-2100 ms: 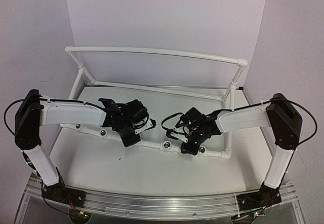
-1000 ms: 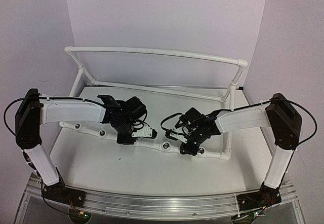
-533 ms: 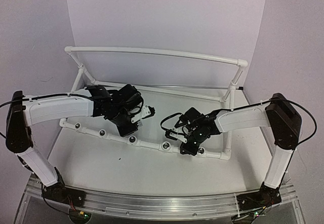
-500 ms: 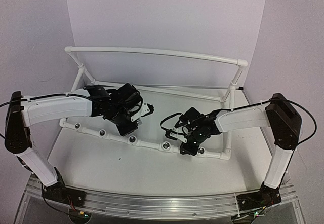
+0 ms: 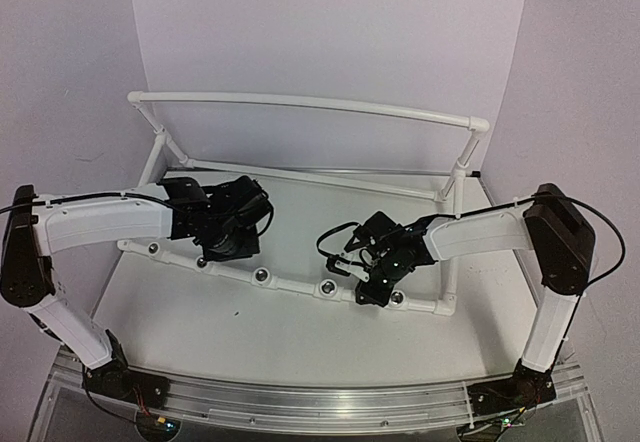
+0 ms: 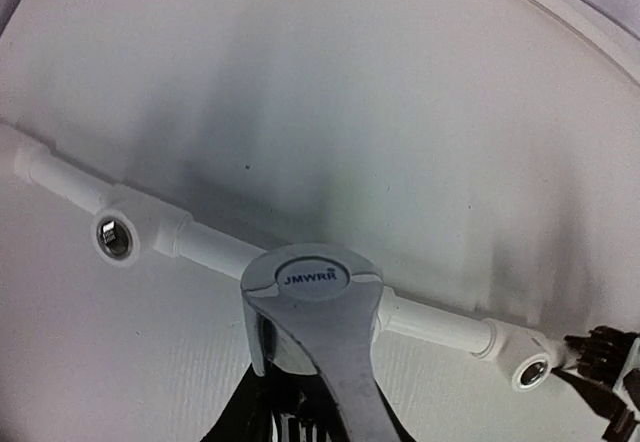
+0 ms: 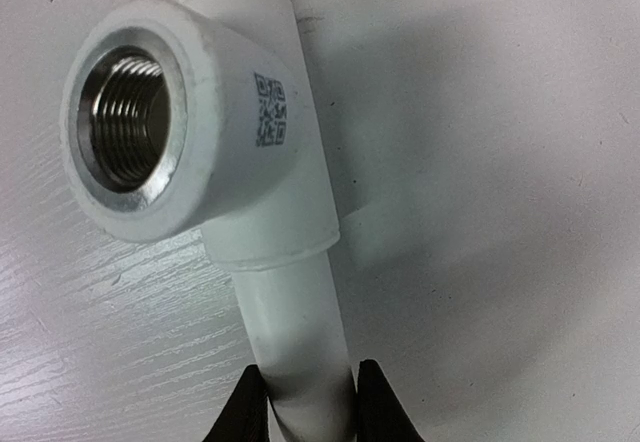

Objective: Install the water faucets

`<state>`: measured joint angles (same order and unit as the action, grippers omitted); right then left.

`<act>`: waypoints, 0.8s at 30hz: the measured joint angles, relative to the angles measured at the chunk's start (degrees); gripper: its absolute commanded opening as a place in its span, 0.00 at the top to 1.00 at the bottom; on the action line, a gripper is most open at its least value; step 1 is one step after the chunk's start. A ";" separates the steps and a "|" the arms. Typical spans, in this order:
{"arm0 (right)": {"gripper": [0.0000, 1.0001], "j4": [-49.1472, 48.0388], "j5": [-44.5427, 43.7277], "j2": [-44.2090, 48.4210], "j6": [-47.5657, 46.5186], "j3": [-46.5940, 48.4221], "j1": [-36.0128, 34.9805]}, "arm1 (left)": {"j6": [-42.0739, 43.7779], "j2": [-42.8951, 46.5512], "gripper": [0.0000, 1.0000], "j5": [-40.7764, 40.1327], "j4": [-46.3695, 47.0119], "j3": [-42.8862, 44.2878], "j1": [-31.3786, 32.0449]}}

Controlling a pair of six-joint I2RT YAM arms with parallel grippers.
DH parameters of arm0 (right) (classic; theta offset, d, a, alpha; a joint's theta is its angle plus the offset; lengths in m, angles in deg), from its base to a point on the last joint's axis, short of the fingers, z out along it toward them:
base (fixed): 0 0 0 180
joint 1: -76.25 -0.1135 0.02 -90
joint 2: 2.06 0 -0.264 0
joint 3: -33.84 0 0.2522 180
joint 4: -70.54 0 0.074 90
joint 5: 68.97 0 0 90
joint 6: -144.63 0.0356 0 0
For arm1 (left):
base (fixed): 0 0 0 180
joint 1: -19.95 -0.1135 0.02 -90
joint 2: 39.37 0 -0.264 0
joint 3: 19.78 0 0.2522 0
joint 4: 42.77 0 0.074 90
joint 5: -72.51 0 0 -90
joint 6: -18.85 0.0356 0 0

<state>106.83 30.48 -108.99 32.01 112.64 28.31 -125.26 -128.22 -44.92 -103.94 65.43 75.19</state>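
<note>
Faucet [image 6: 318, 312] clamped in L gripper [image 5: 235, 237], by pipe [image 6: 210, 252].

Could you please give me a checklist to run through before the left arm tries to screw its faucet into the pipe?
1. The faucet is held in the left hand: ok.
2. The right hand is clamped on the white pipe to brace it: ok.
3. The socket beside the right hand is empty, with its threads bare: ok.
4. The faucet's threaded end is lined up with a socket: cannot tell, since its body hides the pipe behind it in the left wrist view.
5. There is a gap between the two hands in the top view: ok.
</note>
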 measured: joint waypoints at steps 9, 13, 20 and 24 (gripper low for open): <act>1.00 0.00 0.04 -0.02 0.23 0.00 0.00 | -28.01 1.25 1.00 3.57 1.01 -2.59 1.13; 1.00 0.00 0.10 0.00 0.39 0.00 0.00 | -36.80 1.37 1.00 5.49 2.90 -5.39 1.46; 1.00 0.00 0.20 -0.02 0.42 0.00 0.00 | -46.23 -0.98 1.00 5.90 3.61 -5.40 1.51; 1.00 0.00 0.22 -0.02 0.42 0.00 0.00 | -49.06 -3.66 1.00 6.54 3.79 -5.41 1.51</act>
<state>106.83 30.70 -109.02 32.43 112.64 28.31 -174.32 -131.88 -38.38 -100.15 60.02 76.70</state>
